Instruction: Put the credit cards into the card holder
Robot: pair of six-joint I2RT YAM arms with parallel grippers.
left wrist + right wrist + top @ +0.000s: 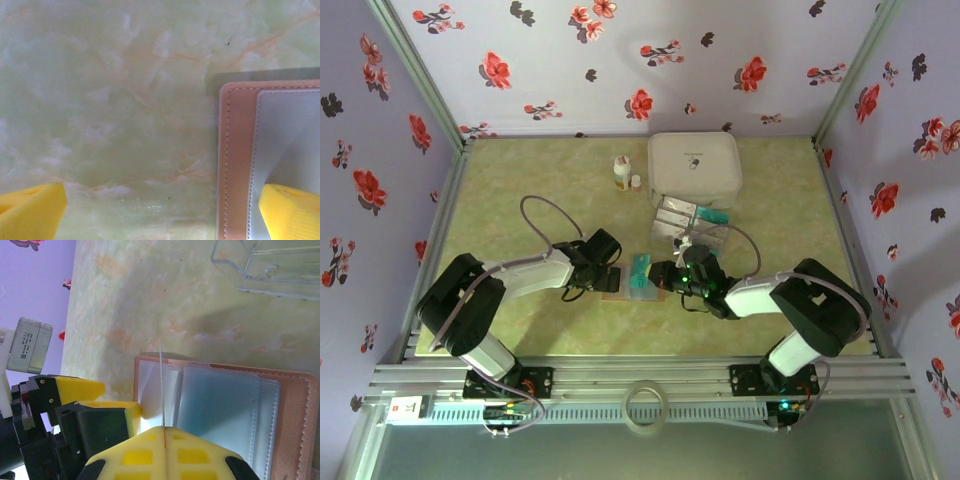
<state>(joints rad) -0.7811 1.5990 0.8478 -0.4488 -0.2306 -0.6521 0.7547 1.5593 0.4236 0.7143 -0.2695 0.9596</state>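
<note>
1. On the near half of the table, about midway between its side edges, the card holder [220,410] lies open with its pale inner face up.
2. The left claw [610,278] is spread as wide as it goes and grips nothing. One yellow finger [292,212] rests on the holder's inner face by the stitched edge, and the other hangs over bare table (pinning the holder flat, I judge).
3. The right claw [164,429] is closed tight on one thin card [161,385], seen edge-on. Its free end stands over the holder's inner face, beside the clear pockets, and I cannot tell whether it has entered one.
4. The pockets look pale and blank, so whether any already holds a card is unclear.
5. Toward the far edge, more cards [677,215], white and teal, sit in a clear plastic tray just in front of the white box [695,165].
6. By my reckoning, one card is on its way in and most of the job is left.
</note>
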